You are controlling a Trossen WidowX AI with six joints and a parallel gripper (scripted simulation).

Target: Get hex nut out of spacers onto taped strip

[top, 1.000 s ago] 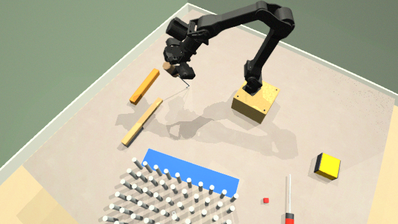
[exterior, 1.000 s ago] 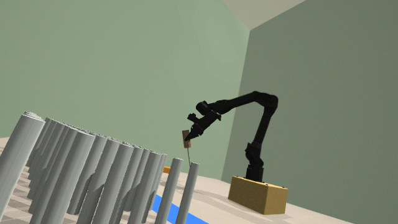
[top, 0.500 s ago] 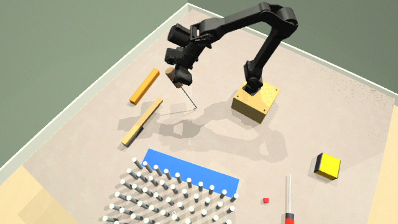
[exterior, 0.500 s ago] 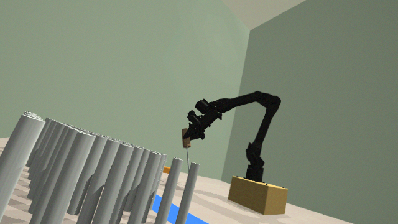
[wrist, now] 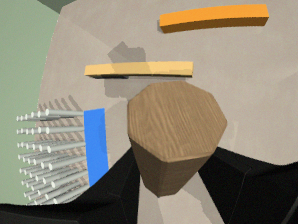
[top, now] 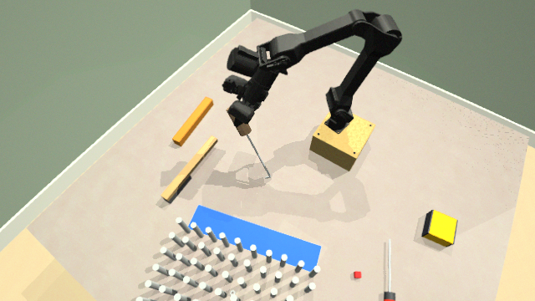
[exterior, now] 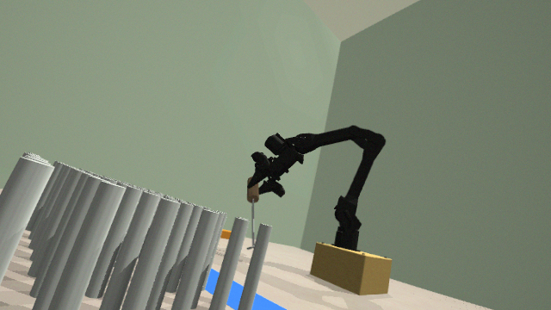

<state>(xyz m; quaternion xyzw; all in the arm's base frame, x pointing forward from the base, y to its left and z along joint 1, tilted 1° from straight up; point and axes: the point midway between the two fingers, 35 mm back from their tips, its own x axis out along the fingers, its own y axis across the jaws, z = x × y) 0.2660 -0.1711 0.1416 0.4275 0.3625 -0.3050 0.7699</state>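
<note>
My gripper (top: 239, 121) (exterior: 258, 186) (wrist: 164, 148) is shut on the wooden handle (top: 243, 129) (exterior: 253, 194) (wrist: 175, 122) of a hook tool. Its thin metal shaft (top: 257, 155) (exterior: 253, 220) slants down to a small bent tip (top: 267, 177) (exterior: 250, 247), behind the blue taped strip (top: 255, 236) (exterior: 269, 302) (wrist: 96, 140) and outside the spacer field. The metal spacers (top: 237, 244) (exterior: 151, 250) (wrist: 62, 131) stand upright in rows. A small pale ring (top: 232, 293), seemingly the nut, shows among them at the bottom of the top view; it cannot be made out in the other views.
An orange bar (top: 193, 121) (wrist: 215, 19) and a tan wooden bar (top: 190, 169) (wrist: 140, 68) lie beyond the strip. A yellow block (top: 442, 227), a small red cube (top: 357, 274) and a tool with a long metal shaft (top: 389, 265) lie to the right in the top view.
</note>
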